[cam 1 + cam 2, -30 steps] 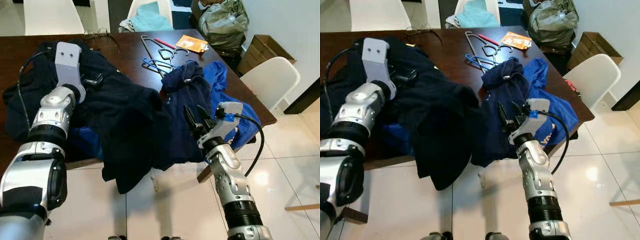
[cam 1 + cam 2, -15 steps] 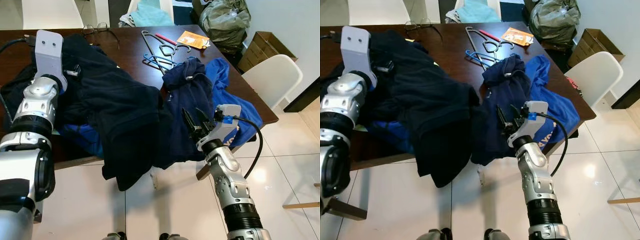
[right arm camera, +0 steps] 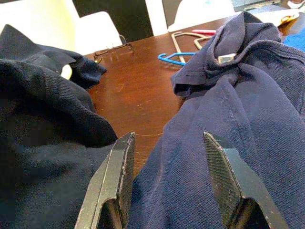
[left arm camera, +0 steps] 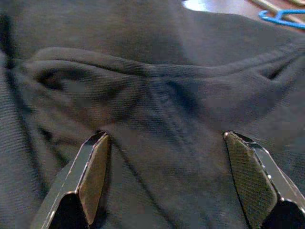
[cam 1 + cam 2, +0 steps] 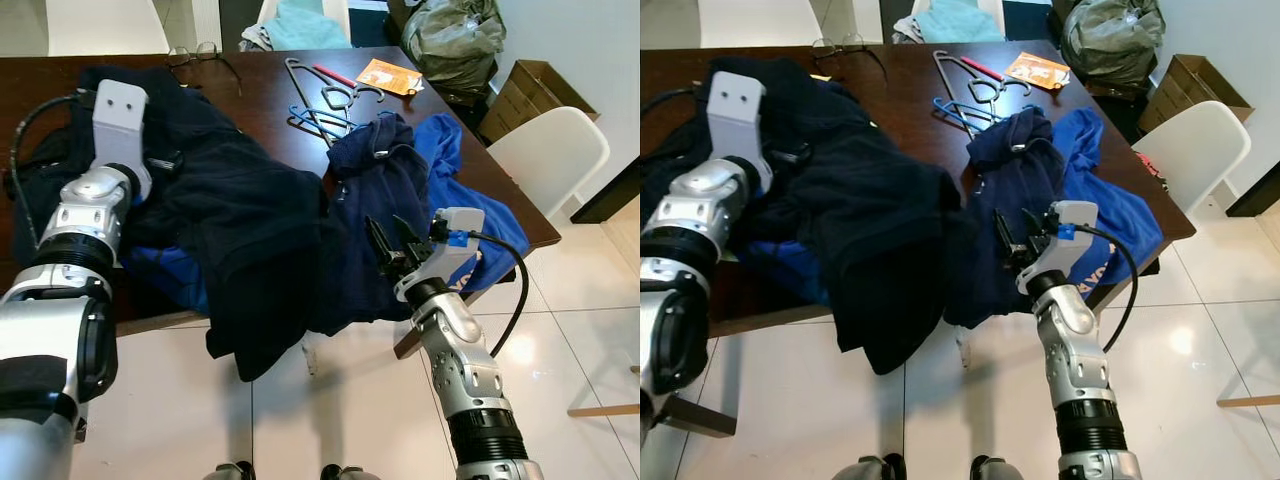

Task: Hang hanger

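A dark wooden table (image 5: 250, 95) fills the upper half of the frame, heaped with clothes: a black garment (image 5: 235, 215) sprawled across the centre and spilling over the near edge, a navy polo shirt (image 5: 375, 190) to its right, and a bright blue garment (image 5: 455, 180) beyond that. The hangers (image 5: 320, 105), one grey and one blue, lie on bare wood at upper centre, well apart from both arms. The left gripper (image 4: 174, 186) hovers just over the black garment at left, its fingers spread wide with nothing between them. The right gripper (image 5: 395, 245) hovers at the table's near edge at lower right, fingers parted and empty, pointing at the navy polo shirt
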Robot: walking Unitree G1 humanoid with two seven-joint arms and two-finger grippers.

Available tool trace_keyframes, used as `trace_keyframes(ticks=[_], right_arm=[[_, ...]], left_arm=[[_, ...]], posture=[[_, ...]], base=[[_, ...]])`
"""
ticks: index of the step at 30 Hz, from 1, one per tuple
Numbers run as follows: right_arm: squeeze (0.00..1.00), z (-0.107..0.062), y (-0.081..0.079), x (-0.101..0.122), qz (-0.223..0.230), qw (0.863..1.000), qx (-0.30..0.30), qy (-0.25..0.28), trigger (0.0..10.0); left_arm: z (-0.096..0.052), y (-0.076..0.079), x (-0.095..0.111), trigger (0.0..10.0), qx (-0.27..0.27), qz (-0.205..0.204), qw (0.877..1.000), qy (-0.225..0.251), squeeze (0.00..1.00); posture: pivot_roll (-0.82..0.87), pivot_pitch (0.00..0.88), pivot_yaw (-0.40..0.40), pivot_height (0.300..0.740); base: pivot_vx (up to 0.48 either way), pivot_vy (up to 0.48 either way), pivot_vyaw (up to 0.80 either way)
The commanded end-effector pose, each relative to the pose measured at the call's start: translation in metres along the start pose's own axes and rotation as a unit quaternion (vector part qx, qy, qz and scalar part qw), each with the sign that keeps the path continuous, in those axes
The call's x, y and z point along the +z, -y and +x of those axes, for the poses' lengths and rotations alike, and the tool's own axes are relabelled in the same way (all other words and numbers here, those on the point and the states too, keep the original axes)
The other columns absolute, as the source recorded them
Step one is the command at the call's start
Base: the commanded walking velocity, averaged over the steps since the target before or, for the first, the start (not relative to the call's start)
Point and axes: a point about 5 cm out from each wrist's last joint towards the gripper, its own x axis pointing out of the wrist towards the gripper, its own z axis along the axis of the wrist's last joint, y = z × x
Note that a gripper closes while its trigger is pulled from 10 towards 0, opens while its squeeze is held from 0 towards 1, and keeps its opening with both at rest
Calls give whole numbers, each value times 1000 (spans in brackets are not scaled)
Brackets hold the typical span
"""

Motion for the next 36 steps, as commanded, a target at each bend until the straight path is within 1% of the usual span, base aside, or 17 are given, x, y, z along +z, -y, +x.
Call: trace_keyframes(ticks=[1, 3, 9, 10, 11, 12, 20, 26, 28, 33, 34, 36], right_arm=[[0, -5, 3, -3, 2, 1000, -8, -8, 10000], [0, -4, 3, -2, 2, 1000, -8, -7, 10000], [0, -4, 3, -2, 2, 1000, -9, -7, 10000], [0, -4, 3, -2, 1, 1000, -9, -8, 10000], [0, -4, 3, -2, 1, 1000, -9, -8, 10000], [0, -4, 4, -2, 1, 1000, -9, -8, 10000], [0, -3, 4, -2, 2, 1000, -9, -8, 10000], [0, -1, 3, -1, 2, 1000, -8, -5, 10000], [0, 1, 4, 1, 1, 1000, -9, -1, 10000], [0, 1, 4, 1, 0, 1000, -10, 0, 10000], [0, 2, 5, 2, 0, 1000, -11, 2, 10000], [0, 2, 5, 2, 0, 1000, -11, 2, 10000]], left_arm=[[3, 15, -7, 10000, -32, -6, 999, -19, 0], [3, 18, -10, 10000, -44, -6, 999, -28, 0], [3, 18, -10, 10000, -45, -7, 998, -32, 0], [3, 17, -10, 4902, -42, -9, 999, -33, 0], [3, 17, -10, 4902, -42, -9, 999, -33, 0], [2, 15, -11, 0, -36, -13, 999, -39, 0], [2, 11, -14, 0, -28, -15, 998, -50, 0], [2, 13, -13, 0, -42, -12, 998, -50, 0], [3, 12, -6, 0, -33, -3, 999, -38, 0], [3, 11, -4, 0, -28, 1, 999, -33, 0], [5, 10, 11, 0, -10, 21, 1000, 5, 0], [5, 10, 11, 0, -10, 21, 1000, 5, 0]], posture=[[-54, 257, -84, 740], [-55, 257, -83, 740], [-55, 257, -82, 740], [-55, 257, -83, 740], [-55, 257, -83, 740], [-53, 255, -82, 740], [-52, 252, -83, 740], [-51, 240, -79, 740], [-49, 230, -73, 740], [-49, 230, -73, 740], [-46, 217, -68, 740], [-46, 217, -68, 740]], base=[[0, 0, 0], [0, 0, 0], [0, 0, 0], [0, 0, 0], [0, 0, 0], [0, 0, 0], [0, 0, 0], [0, 0, 0], [0, 0, 0], [0, 0, 0], [0, 0, 0], [0, 0, 0]])
